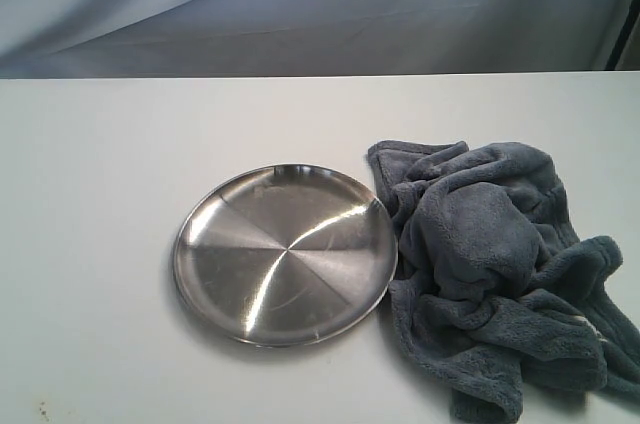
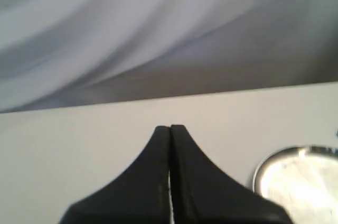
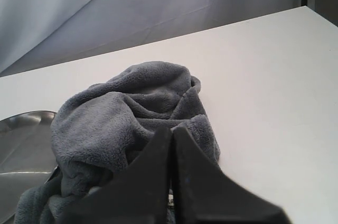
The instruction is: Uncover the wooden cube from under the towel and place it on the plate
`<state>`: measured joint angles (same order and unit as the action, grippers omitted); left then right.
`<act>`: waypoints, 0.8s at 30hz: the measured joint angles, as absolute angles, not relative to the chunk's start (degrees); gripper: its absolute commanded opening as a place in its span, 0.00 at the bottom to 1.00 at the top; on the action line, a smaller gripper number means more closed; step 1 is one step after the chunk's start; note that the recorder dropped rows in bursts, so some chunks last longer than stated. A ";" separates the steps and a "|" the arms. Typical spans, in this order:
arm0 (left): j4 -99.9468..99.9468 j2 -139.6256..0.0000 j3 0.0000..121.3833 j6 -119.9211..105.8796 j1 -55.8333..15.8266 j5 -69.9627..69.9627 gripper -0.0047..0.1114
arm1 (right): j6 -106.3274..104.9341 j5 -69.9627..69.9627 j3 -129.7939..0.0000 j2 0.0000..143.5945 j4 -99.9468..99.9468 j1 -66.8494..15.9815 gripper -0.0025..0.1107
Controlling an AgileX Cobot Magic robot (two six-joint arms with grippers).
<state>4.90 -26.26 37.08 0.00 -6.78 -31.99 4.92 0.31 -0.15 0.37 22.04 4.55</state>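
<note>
- Exterior: the plate (image 1: 285, 254) lay bare on the table (image 1: 90, 194). The towel (image 1: 490, 274) was heaped against its rim, likely humped over the unseen cube.
- Left wrist: the left gripper (image 2: 170, 129) was closed, empty, near the plate.
- Right wrist: the right gripper (image 3: 171, 129) was closed, empty, facing the towel, probably to lift it.

Wooden cube: no face of it shows in any view.
Towel (image 1: 490, 274): cut off by the exterior view's right and bottom edges; my right gripper (image 3: 171, 129) blocks its near folds in the right wrist view.
Plate (image 2: 298, 182): blurred and cropped by my left wrist view's edge; partly behind the towel in the right wrist view.
Left gripper (image 2: 170, 129): my finger bases are cropped.
</note>
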 measured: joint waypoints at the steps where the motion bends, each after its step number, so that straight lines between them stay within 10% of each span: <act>1: 4.90 -29.06 38.50 -1.35 -8.37 -35.26 0.04 | 4.92 0.31 -0.15 0.37 22.04 4.55 0.05; 24: -0.45 -61.16 41.85 -0.81 -39.32 -30.83 0.04 | 4.92 0.31 -0.15 0.37 22.04 4.55 0.05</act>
<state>-0.45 -61.16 41.85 -0.81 -39.32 -30.83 4.92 0.31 -0.15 0.37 22.04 4.55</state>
